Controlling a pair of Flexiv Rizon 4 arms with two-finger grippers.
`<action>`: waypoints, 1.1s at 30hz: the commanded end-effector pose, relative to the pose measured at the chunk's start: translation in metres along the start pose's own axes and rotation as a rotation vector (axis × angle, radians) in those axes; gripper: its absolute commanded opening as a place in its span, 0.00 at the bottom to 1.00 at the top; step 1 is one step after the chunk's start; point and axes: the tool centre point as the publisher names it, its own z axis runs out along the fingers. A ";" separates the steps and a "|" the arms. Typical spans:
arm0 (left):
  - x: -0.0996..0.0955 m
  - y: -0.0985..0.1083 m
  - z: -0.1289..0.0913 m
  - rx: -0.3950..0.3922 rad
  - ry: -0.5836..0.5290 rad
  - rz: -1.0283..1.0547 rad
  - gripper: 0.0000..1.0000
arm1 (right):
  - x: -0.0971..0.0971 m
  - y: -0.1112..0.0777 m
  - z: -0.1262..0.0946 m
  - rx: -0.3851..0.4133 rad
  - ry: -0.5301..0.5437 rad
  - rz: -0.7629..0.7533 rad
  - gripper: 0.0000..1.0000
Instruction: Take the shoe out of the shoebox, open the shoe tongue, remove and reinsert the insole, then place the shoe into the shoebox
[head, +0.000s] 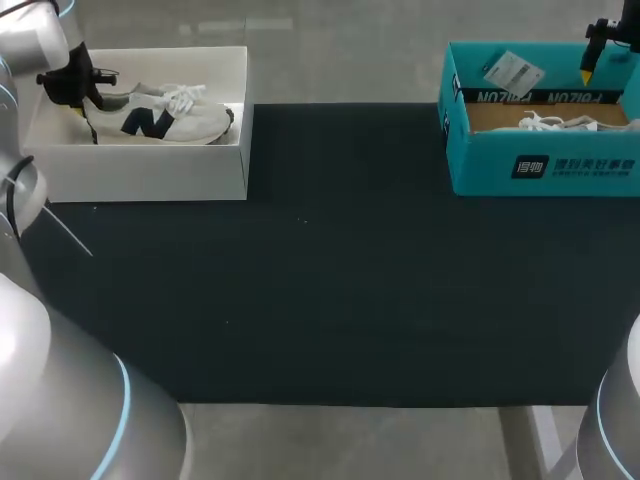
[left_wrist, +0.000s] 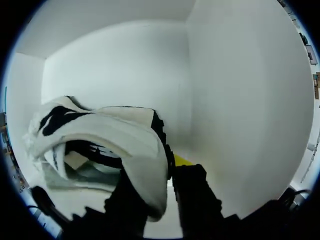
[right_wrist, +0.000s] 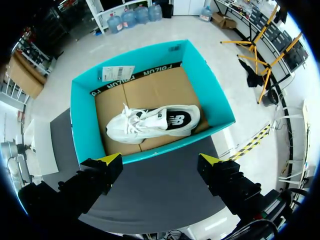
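Note:
A white shoe (head: 160, 118) with a dark side logo lies on its side in the white shoebox (head: 150, 175) at the far left. My left gripper (head: 80, 105) is at its heel. In the left wrist view the heel collar of the shoe (left_wrist: 115, 135) sits pinched between the fingers of the left gripper (left_wrist: 160, 172), one inside the opening and one outside, so it is shut on the shoe. My right gripper (head: 588, 68) hangs open high over the teal shoebox (head: 540, 165). Through the right gripper (right_wrist: 159, 160) I see a second white shoe (right_wrist: 152, 122) lying in that teal box (right_wrist: 82, 125).
A black mat (head: 330, 280) covers the table between the two boxes. A paper tag (head: 512, 70) rests on the teal box's back flap. The white box's walls (left_wrist: 240, 100) stand close around my left gripper.

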 end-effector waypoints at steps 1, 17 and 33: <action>0.006 0.011 0.001 0.438 -0.012 0.000 0.11 | 0.000 -0.001 0.000 -0.002 0.001 0.001 1.00; 0.004 0.019 -0.060 0.379 -0.013 -0.056 0.00 | 0.000 -0.001 0.000 -0.002 0.001 0.001 1.00; -0.025 0.011 -0.163 0.263 -0.028 0.026 0.00 | 0.000 -0.001 0.000 -0.002 0.001 0.001 1.00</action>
